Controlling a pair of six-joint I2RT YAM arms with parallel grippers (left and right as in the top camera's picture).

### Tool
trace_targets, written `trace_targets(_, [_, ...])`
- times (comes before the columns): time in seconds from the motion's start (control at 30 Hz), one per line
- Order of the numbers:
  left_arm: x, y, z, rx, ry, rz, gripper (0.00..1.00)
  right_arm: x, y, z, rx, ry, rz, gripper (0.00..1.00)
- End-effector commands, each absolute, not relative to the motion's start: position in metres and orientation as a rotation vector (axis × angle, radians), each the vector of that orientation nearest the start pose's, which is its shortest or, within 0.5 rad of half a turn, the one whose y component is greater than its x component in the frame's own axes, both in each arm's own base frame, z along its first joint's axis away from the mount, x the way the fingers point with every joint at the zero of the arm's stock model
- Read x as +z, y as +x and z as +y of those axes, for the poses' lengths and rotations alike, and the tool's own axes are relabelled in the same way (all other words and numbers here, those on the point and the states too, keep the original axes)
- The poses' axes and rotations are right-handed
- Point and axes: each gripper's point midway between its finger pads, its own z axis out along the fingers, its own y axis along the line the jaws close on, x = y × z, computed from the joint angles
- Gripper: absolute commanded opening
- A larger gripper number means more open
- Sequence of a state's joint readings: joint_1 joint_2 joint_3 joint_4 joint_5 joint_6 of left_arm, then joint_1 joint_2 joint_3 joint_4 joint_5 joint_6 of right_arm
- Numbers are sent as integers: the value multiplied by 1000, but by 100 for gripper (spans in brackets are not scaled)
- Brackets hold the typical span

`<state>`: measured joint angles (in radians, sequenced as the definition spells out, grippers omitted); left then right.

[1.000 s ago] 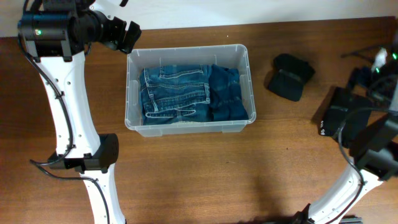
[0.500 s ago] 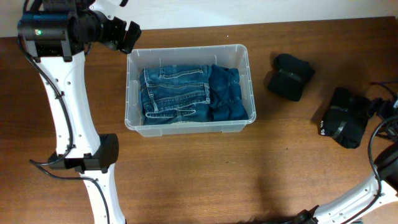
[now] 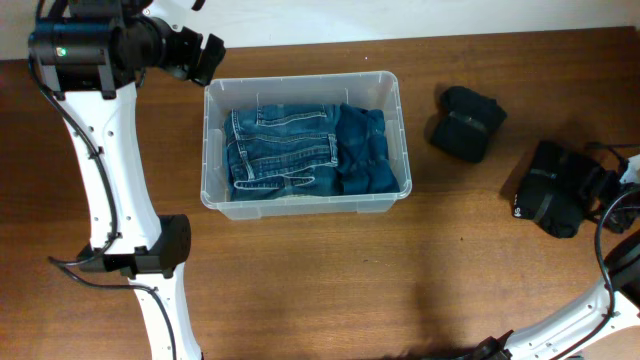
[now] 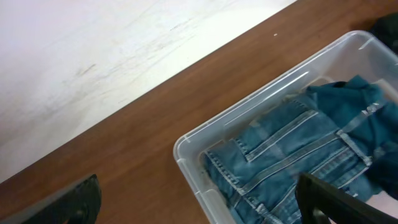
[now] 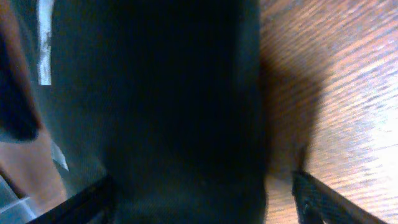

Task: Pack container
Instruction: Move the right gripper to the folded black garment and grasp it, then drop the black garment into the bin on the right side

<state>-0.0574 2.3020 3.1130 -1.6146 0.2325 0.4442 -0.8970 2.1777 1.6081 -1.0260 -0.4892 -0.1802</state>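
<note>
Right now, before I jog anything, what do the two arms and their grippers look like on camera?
Both the left arm and the right arm have white links, black joint housings and thin black cables alongside. A green light glows on the left arm's upper housing. The left gripper is black with dark angular fingers; the right gripper has matching fingers.

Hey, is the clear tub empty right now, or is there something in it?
Not empty: folded blue jeans lie inside the container, covering most of its floor.

Folded jeans [image 3: 285, 150] lie in the container [image 3: 303, 79], with two black garments [image 3: 467, 123] on the table [image 3: 350, 280] alongside.
</note>
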Motion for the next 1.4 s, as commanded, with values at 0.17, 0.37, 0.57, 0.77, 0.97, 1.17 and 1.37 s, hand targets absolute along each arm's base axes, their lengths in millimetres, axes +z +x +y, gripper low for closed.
trace_targets(0.17, [359,492,-45,9,630,2250,99,17,333,-230,716,897,2668,27])
trace_targets(0.37, [361,496,-27,37,585,2250,99,27,351,-214,716,819,2699,4])
trace_targets(0.57, [362,498,7,26,406,2282,99,123,378,-198,744,548,2663,4])
trace_targets(0.77, [362,497,11,-29,261,2307,99,246,407,-107,715,60,2636,4])
trace_targets(0.97, [354,490,11,-43,249,2350,99,300,437,42,794,-271,2547,4])
trace_targets(1.17, [347,491,12,-66,192,2380,99,293,453,119,762,-219,2590,4])
trace_targets(1.37, [314,494,12,-91,181,2488,99,246,452,148,518,-78,2741,4])
